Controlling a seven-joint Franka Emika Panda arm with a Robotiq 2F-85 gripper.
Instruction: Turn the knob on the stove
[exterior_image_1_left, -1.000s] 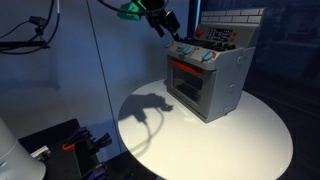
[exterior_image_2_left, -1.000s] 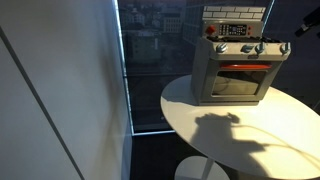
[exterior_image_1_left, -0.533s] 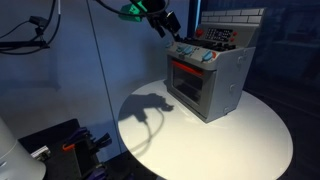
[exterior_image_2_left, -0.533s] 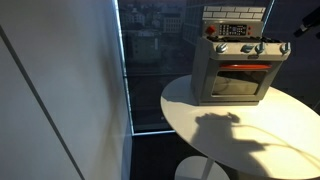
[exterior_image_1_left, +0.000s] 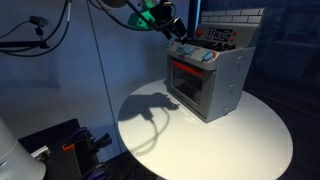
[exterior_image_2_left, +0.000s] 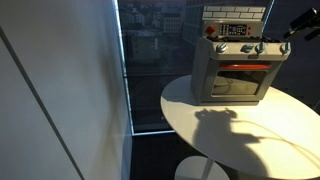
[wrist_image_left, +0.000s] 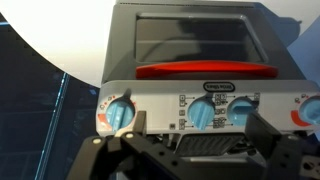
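Hovering just beside the upper front corner of the stove (exterior_image_1_left: 212, 82), the gripper (exterior_image_1_left: 168, 28) faces the row of light-blue knobs (wrist_image_left: 200, 113) (red oven door handle below them). Its fingers (wrist_image_left: 268, 145) seem spread, gripping nothing. The stove stands on a round white table (exterior_image_1_left: 235, 145).

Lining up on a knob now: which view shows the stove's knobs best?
The wrist view: the blue knobs appear large and face-on on the stove. In both exterior views the knobs are small but clearly visible along its front.
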